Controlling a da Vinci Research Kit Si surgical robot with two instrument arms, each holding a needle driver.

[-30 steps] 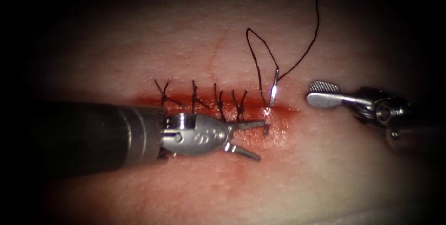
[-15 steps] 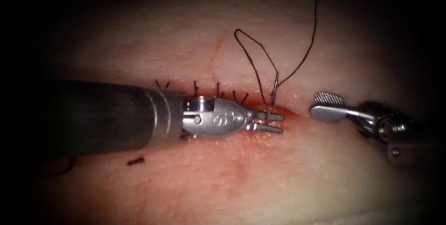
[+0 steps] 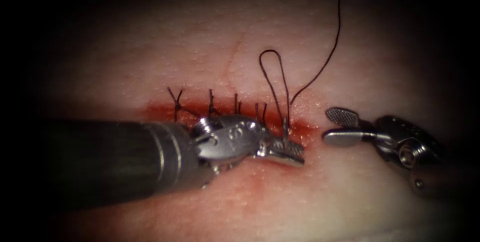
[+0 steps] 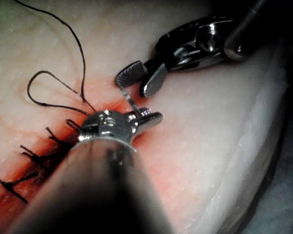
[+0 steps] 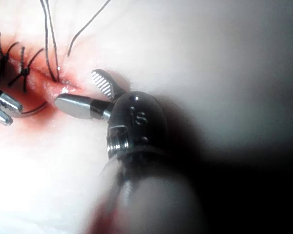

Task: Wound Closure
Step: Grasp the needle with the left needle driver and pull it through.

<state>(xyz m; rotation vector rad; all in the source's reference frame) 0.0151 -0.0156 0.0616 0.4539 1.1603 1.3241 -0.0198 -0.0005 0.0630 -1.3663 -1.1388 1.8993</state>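
Both tools differ: your left tool (image 3: 287,150) is clenched on the thin, stiff, slippery needle (image 3: 285,131) mid-curve at the cut (image 3: 165,107), right tool (image 3: 340,126) released, holding nothing.

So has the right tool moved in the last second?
Yes. The right tool, fingers open, sits lower and slightly further left, nearer the cut's right end.

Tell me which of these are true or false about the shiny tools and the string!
1. The right arm's silver tool has open jaws holding nothing. True.
2. The left arm's silver tool grips the thin curved steel needle. True.
3. The dark thread lies flat and straight. False: it makes a loop above the red cut.
4. The cut has no stitches. False: several dark knotted stitches sit left of the needle.
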